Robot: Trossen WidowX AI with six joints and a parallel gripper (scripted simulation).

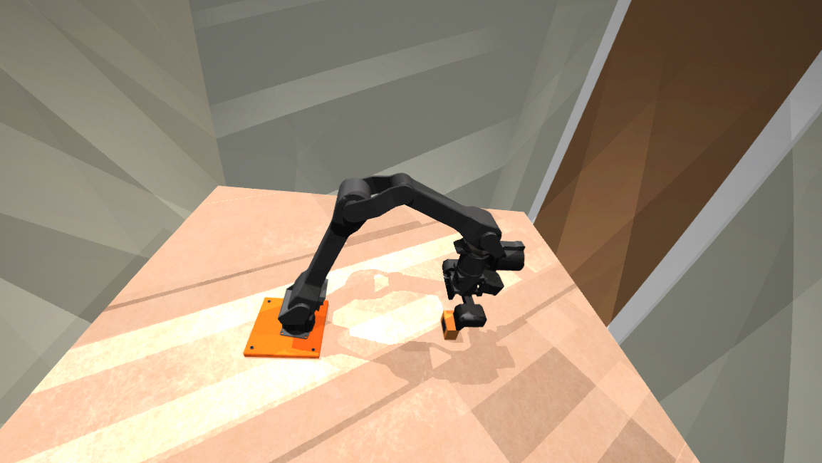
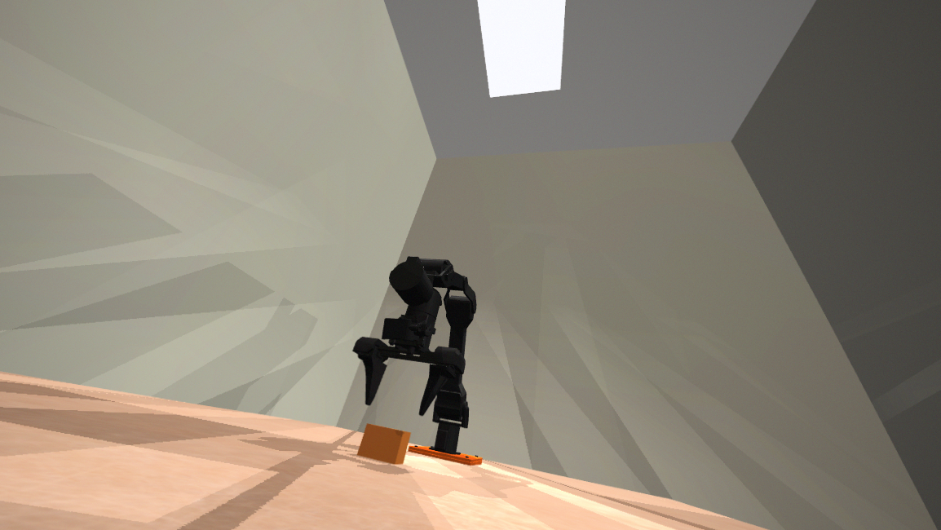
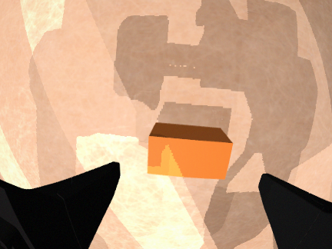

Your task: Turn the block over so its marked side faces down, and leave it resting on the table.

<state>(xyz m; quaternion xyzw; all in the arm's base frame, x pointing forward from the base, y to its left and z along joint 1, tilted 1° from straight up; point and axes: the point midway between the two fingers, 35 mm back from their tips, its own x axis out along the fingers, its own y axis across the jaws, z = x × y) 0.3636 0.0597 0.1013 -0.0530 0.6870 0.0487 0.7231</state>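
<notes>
Block (image 3: 190,155) lies flat, long axis crosswise between spread fingers; marking unclear.

Pale wooden table (image 1: 172,402), streaked with lighter and darker bands, arm's shadow across middle. Small orange block (image 1: 449,326) lies flat on it toward right side. Orange base plate (image 1: 267,339) lies flat near centre-left, well apart from block, with black arm base standing on it.
</notes>
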